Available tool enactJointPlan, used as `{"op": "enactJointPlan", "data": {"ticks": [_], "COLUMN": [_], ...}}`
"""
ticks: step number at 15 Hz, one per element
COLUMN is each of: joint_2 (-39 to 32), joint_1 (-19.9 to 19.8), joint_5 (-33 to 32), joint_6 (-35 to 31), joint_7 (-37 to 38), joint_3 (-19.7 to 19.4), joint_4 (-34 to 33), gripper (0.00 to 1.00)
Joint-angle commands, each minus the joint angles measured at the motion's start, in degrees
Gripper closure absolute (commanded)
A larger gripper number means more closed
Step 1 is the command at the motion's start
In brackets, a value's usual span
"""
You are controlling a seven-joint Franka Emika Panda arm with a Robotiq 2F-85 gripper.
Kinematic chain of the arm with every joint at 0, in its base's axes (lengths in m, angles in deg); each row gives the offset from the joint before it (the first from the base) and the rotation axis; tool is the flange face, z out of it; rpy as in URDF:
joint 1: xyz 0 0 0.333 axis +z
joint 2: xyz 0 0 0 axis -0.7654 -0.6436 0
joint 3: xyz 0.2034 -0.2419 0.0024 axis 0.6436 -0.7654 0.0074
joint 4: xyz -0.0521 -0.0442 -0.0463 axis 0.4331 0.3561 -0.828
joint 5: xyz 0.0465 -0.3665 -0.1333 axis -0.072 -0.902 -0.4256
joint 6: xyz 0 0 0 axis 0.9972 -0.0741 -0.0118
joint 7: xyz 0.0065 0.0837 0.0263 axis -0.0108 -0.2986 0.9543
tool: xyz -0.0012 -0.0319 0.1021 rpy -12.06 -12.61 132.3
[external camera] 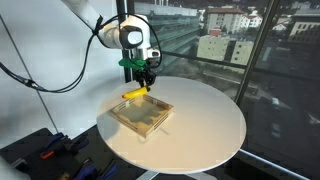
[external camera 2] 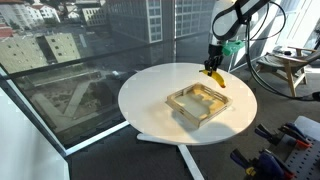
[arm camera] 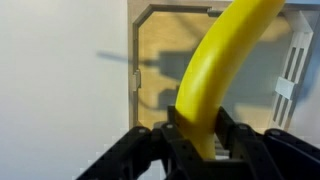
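Note:
My gripper (external camera: 146, 78) is shut on a yellow banana (external camera: 134, 94) and holds it just above the far edge of a shallow wooden tray (external camera: 142, 113) on the round white table (external camera: 200, 130). In the wrist view the banana (arm camera: 215, 70) rises from between the black fingers (arm camera: 197, 135) and curves over the tray (arm camera: 160, 60) below. In an exterior view the gripper (external camera 2: 216, 62) holds the banana (external camera 2: 215, 77) beyond the tray (external camera 2: 203, 104). The tray looks empty.
The table (external camera 2: 160, 100) stands by large windows with a city view. Tools lie on a low surface (external camera: 50, 150) beside the table. A wooden lounge chair (external camera 2: 295, 68) stands behind the arm. Cables hang along the white wall.

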Motion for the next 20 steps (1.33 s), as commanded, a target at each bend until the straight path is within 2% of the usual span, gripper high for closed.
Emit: {"op": "enactJointPlan", "data": {"ticks": [1,17,18,20], "joint_2": [-0.2,-0.52,-0.48,-0.57], "joint_1": [-0.19,-0.19,-0.16,-0.32], "joint_5": [-0.07,-0.07,-0.12,-0.04], "joint_6": [0.06,0.02,-0.02,-0.15], "joint_7": [0.06,0.06,0.1,-0.2], "joint_3": [0.2,0.2,0.21,0.17], "joint_4": [-0.25,-0.6,-0.56,-0.7], "gripper": [0.59,0.59,0.84,0.84]}}
